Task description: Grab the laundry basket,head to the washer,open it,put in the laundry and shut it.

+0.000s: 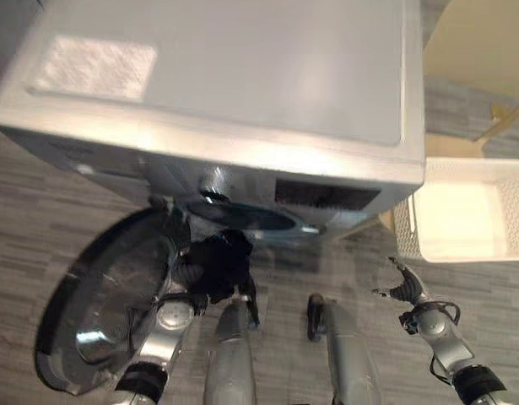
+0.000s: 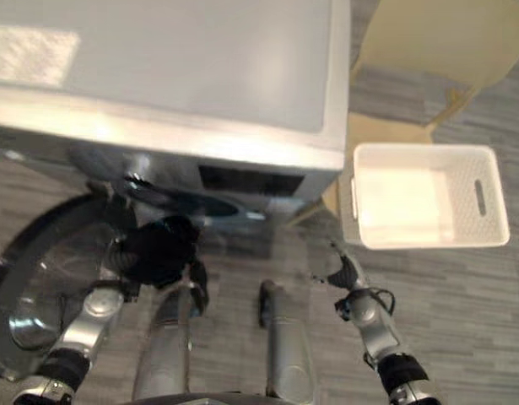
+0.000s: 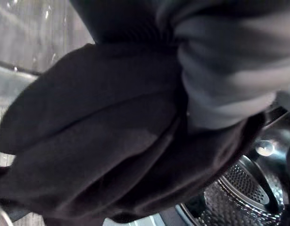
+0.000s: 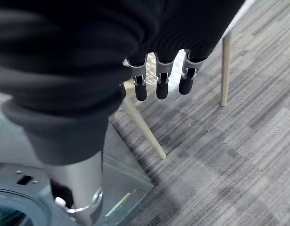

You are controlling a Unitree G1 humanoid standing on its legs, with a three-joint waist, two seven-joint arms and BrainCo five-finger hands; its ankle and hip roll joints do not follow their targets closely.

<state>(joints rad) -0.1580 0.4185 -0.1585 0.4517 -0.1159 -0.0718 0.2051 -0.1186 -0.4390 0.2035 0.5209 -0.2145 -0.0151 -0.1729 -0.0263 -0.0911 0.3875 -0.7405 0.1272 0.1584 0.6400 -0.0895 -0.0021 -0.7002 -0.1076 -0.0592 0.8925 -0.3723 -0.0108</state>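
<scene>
- The washer (image 1: 242, 93) is standing in front of the robot with its round door (image 1: 99, 304) swinging wide open toward the robot's left, the glass facing up and out over the grey floor (image 2: 462, 304).
- The left robot hand (image 1: 210, 268) is gripping a bundle of dark laundry (image 2: 158, 251), its fingers curled into the cloth, and is hanging just in front of the drum opening (image 1: 246, 218).
- In the left wrist view, the dark laundry (image 3: 102, 136) is bunching across the frame, with the perforated steel drum (image 3: 239, 188) showing past it; the cloth is sitting at the mouth of the drum and not yet inside it.
- The right robot hand (image 2: 345, 272) is hovering over the floor to the right of the washer, holding nothing; in the right wrist view its fingers (image 4: 159, 82) are hanging straight and loosely together, touching no object.
- The white laundry basket (image 2: 487, 232) is resting on a pale chair to the right of the washer, just beyond the right robot hand and apart from it; no clothes are showing inside it.
- Pale wooden legs (image 4: 145, 127) of the chair are standing on the floor below the basket, beside the corner of the washer.
</scene>
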